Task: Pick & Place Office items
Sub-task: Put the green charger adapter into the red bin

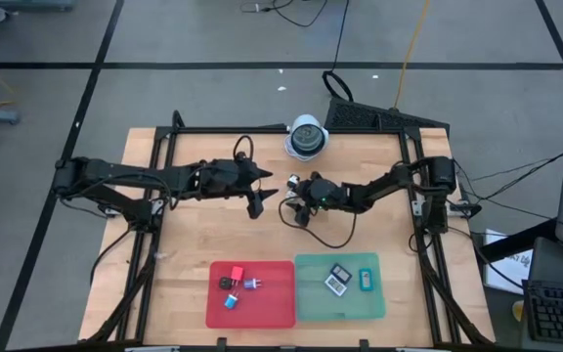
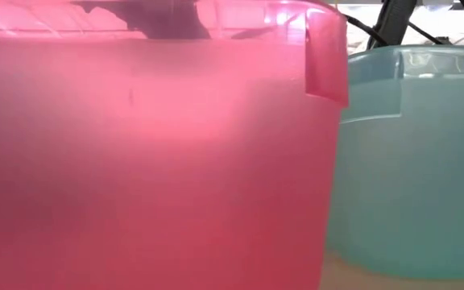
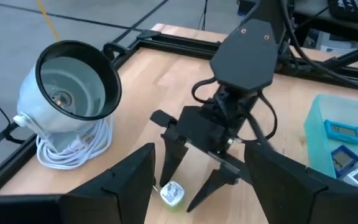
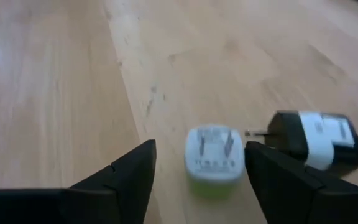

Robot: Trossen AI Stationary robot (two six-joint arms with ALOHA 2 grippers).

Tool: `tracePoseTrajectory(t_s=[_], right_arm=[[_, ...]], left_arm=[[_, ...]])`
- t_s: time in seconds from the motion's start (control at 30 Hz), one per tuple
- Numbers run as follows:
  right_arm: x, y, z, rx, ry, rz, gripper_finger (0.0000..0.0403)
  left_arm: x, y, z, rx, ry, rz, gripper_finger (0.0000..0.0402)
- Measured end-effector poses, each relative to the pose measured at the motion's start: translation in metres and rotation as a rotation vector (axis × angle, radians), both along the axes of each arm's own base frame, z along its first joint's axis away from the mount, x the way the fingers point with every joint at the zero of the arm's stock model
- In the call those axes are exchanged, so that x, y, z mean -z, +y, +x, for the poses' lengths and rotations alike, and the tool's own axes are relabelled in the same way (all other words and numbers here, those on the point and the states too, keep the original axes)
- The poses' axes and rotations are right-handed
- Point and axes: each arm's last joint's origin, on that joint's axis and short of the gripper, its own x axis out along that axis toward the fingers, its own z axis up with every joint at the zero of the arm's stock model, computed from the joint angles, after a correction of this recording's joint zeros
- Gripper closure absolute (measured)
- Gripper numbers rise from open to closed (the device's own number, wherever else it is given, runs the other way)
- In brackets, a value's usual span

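A small white plug (image 4: 212, 160) with two metal prongs and a green base lies mid-table (image 1: 194, 235), between the spread fingers of the right tool (image 4: 199, 180). The left tool (image 3: 197, 186), also released, hovers at its 9 o'clock.

Red translucent tray wall (image 2: 151, 161) fills most of the view, pressed close to the lens; a square tab at its rim corner (image 2: 327, 60) juts down over the edge. Just beside it, to the right, stands the teal translucent tray (image 2: 413, 161), with a stepped lip along its top. A sliver of pale wooden tabletop (image 2: 341, 278) shows below, between them. Dark arm parts (image 2: 397, 20) cross the background above the teal rim; blurred, no gripper discernible.
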Motion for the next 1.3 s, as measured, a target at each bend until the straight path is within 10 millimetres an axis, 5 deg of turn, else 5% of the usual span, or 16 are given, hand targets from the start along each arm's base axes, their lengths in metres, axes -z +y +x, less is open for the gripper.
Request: tracePoseTrajectory(t_s=[0.43,0.63,1.0,1.3], right_arm=[[0.001,0.000,-0.001,-0.026,0.032,-0.039,0.0280],[-0.001,0.000,-0.001,-0.040,0.029,-0.063,0.0281],[-0.077,0.019,-0.020,-0.125,-0.115,-0.164,0.0281],[-0.097,0.032,-0.059,-0.195,-0.295,-0.185,0.0281]], left_arm=[[0.015,0.000,-0.003,-0.020,-0.016,-0.023,0.0151],[0.015,0.000,-0.003,-0.019,-0.019,-0.025,0.0151],[0.016,-0.004,-0.003,-0.011,-0.013,-0.038,0.0151],[0.015,-0.006,-0.002,0.001,-0.028,-0.043,0.0151]])
